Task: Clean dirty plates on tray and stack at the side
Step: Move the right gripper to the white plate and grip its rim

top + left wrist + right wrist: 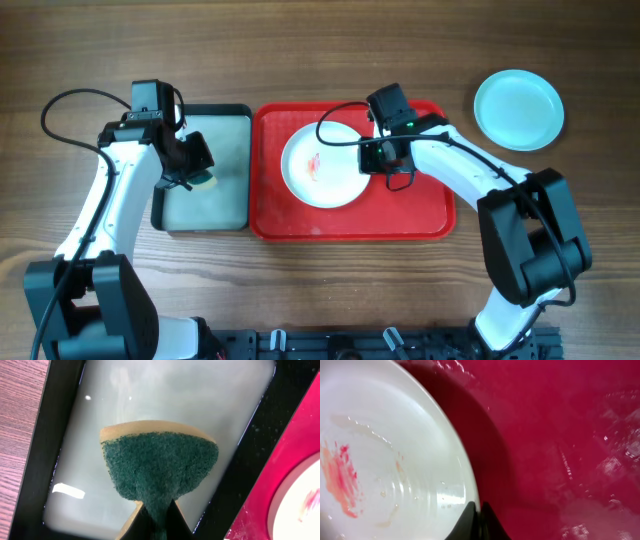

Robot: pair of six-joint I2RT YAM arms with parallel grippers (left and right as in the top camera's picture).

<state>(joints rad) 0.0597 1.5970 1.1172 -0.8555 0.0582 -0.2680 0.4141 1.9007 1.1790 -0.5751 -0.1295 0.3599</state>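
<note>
White plate (322, 165) — rim pinched in right pincer (479, 512); left pincer (157, 517) holds sponge (160, 462).

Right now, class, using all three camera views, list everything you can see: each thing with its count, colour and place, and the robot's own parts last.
white plate: one, white, lying on the red tray
smear: one, red-orange, on the white plate's face
turquoise plate: one, pale turquoise, on the table's far right, off the tray
red tray: one, red, mid-table
grey tray: one, grey with a black rim, beside the red tray's left edge
sponge: one, green with a tan backing, above the grey tray
table: one, brown wood, under everything
left pincer: one, black, shut on the sponge
right pincer: one, black, closed at the white plate's right rim
</note>
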